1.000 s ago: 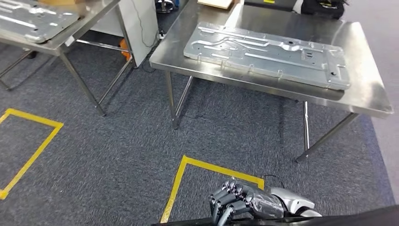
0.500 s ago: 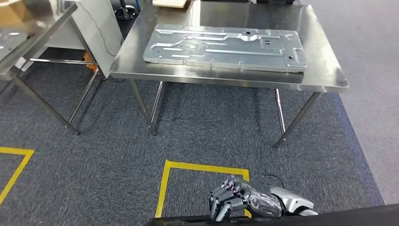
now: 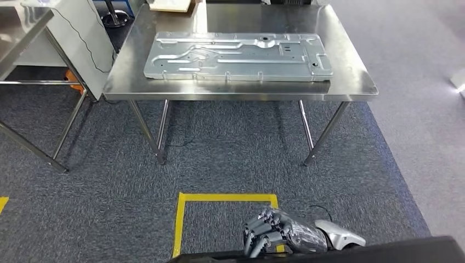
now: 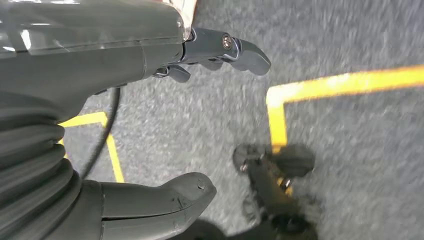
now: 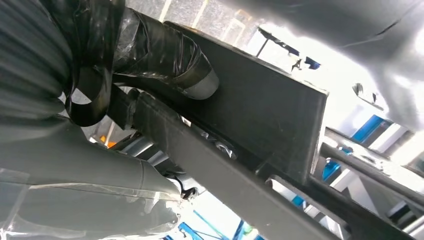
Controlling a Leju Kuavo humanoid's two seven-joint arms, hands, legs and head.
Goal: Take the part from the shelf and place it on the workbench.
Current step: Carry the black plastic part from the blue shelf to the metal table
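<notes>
Part: a dark, flat slab (image 3: 384, 249), held low in front of the robot; in the head view I see just its long black edge, running from under the right hand off to that hand's outer side.
Right hand (image 3: 285, 236): clamped on the part, fingers (image 3: 257, 233) curled over the edge; the right wrist view shows the film-wrapped thumb (image 5: 165, 55) pressed flat on the slab's broad face (image 5: 260, 125) (a firm hold, from where I stand).
Left hand (image 4: 115, 75): holding nothing, with the thumb (image 4: 165, 197) and the darker fingers (image 4: 240, 50) well apart, hanging above the carpet.
Workbench (image 3: 351, 82): a stainless table straight ahead of the right hand and well apart from it, with a stretch of carpet between.
Stamped sheet (image 3: 236, 55): a large silver pressed-metal panel lying flat on the workbench, filling less than half of its top, far beyond the right hand's fingertips.
Yellow tape (image 3: 225, 197): a floor square whose near part runs under the right hand; a corner of such tape (image 4: 340, 82) also lies beneath the left hand's fingers.
Carpet (image 3: 109, 181): dark grey, below both hands.
Second table (image 3: 22, 22): steel, ahead and far out towards the left hand's side, apart from the workbench.
</notes>
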